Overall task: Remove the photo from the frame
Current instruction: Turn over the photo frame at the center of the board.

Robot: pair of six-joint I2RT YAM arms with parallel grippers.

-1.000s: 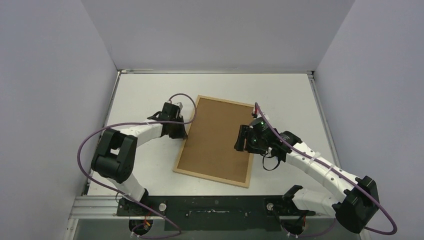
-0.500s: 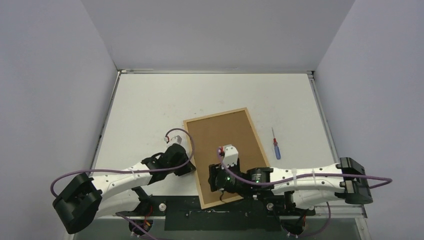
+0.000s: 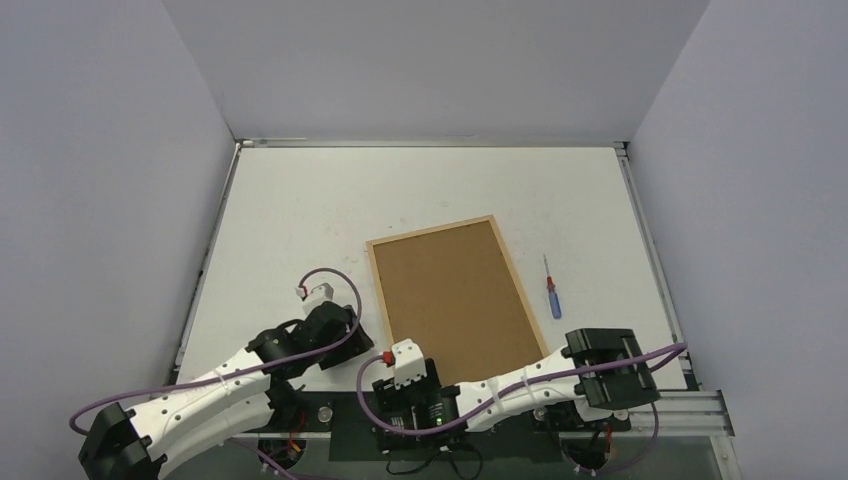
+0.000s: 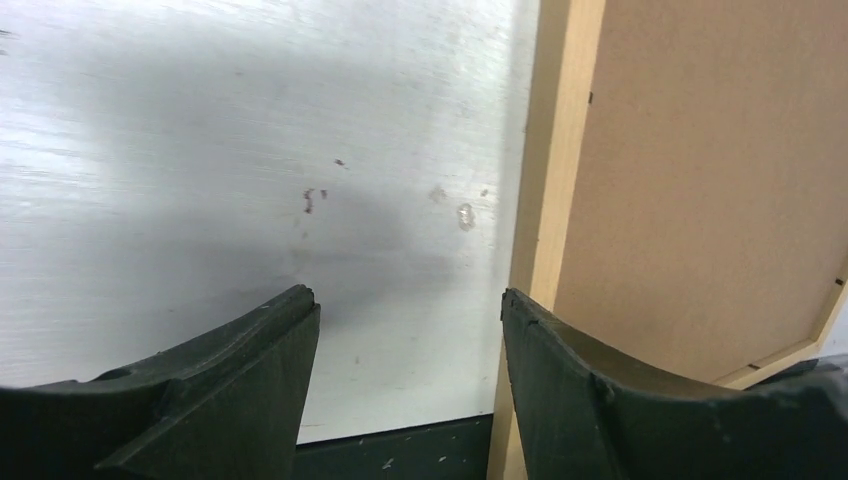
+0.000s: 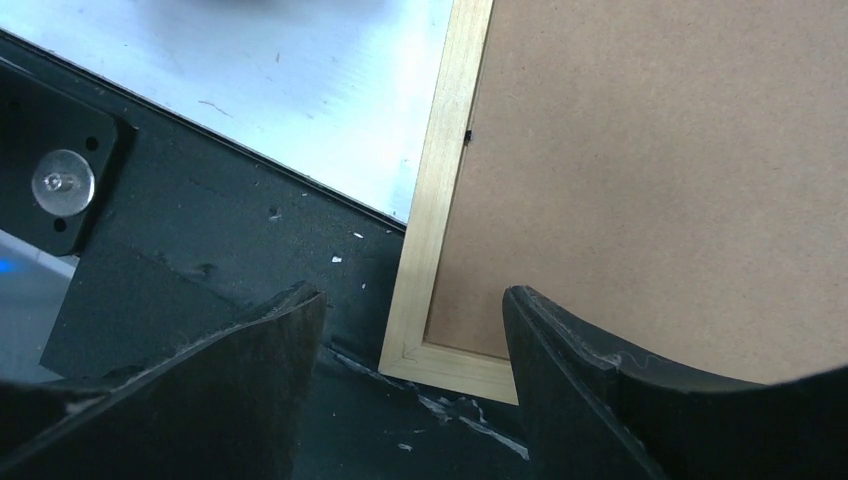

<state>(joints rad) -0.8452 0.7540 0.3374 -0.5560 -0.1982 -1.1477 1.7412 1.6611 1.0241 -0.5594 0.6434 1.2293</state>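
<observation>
The frame (image 3: 430,230) of light wood lies face down on the white table, its brown backing panel (image 3: 450,295) facing up. The photo is hidden under that panel. My left gripper (image 3: 352,340) hovers open just left of the frame. In the left wrist view the gripper (image 4: 408,300) has bare table between its fingers, and the frame's left moulding (image 4: 555,150) runs past its right finger. My right gripper (image 3: 408,392) is open over the frame's near left corner (image 5: 440,350), touching nothing; that corner overhangs the black base plate.
A small screwdriver (image 3: 551,290) with a blue and red handle lies right of the frame. The black base plate (image 5: 200,250), with a bolt (image 5: 62,180), runs along the table's near edge. Grey walls enclose the table on three sides.
The frame came nearer and turned, its near corner now over the base plate. Both arms have since drawn back to the near edge. The left gripper has opened and left the frame's edge.
</observation>
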